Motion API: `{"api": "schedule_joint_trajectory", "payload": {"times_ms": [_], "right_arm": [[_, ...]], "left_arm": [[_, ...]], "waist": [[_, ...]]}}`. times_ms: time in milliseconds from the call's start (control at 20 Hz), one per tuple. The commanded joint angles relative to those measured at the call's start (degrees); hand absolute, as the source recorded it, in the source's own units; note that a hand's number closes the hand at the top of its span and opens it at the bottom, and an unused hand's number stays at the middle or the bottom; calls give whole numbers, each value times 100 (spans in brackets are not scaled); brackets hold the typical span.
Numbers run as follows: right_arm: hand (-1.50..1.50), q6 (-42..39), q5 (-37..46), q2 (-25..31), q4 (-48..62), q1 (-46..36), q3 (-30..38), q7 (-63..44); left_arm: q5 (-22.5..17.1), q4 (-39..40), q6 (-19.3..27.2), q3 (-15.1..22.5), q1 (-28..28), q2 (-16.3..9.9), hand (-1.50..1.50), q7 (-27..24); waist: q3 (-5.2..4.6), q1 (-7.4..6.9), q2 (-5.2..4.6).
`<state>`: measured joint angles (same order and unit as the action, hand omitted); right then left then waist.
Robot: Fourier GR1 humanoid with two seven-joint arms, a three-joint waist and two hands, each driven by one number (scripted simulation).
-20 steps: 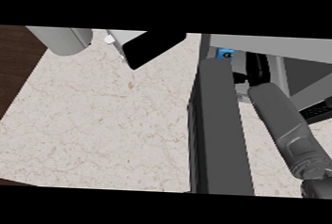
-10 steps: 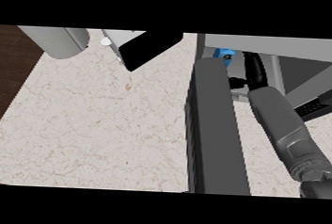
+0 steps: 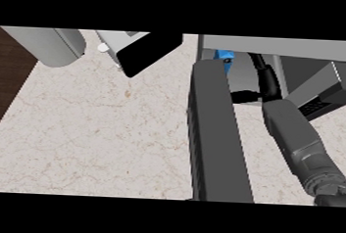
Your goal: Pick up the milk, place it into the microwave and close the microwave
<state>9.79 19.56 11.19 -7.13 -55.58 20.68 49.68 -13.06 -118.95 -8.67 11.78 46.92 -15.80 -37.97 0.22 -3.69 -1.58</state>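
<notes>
The milk [image 3: 223, 56] shows only as a small blue patch inside the microwave [image 3: 280, 45], just past the top of the door. The microwave door [image 3: 212, 140] stands wide open, a long dark slab running down the middle of the view. My right forearm [image 3: 298, 138] comes up from the lower right. Its black right hand [image 3: 263, 79] reaches into the cavity with straight fingers and the thumb [image 3: 242, 96] spread left. The fingertips are just right of the milk, with a small gap. My left hand does not show.
A light grey cylinder [image 3: 45, 44] stands at the counter's top left. Beside it stands a white toaster with a black side. The marble counter [image 3: 95, 134] spreads left of the door. A dark wooden strip [image 3: 4, 72] runs along the far left.
The whole view has slid a little; the milk now shows slightly further left. My right hand stays in the microwave opening, and the door has not swung.
</notes>
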Motion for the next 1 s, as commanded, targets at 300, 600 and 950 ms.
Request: {"api": "schedule_joint_trajectory", "payload": {"times_ms": [300,600,950], "right_arm": [[-150,-870,-142,-89,-194,646,-39,403],[-150,-1471,-320,-136,-844,1327,-185,352],[-150,-2263,-509,-53,-1561,2384,-332,699]], "left_arm": [[748,-156,430,708,-701,315,-150,890],[1085,-243,532,1100,-780,385,-150,1123],[1502,528,540,1504,-1784,606,150,1816]], "waist": [[-14,263,114],[-27,443,207],[-32,551,220]]}}
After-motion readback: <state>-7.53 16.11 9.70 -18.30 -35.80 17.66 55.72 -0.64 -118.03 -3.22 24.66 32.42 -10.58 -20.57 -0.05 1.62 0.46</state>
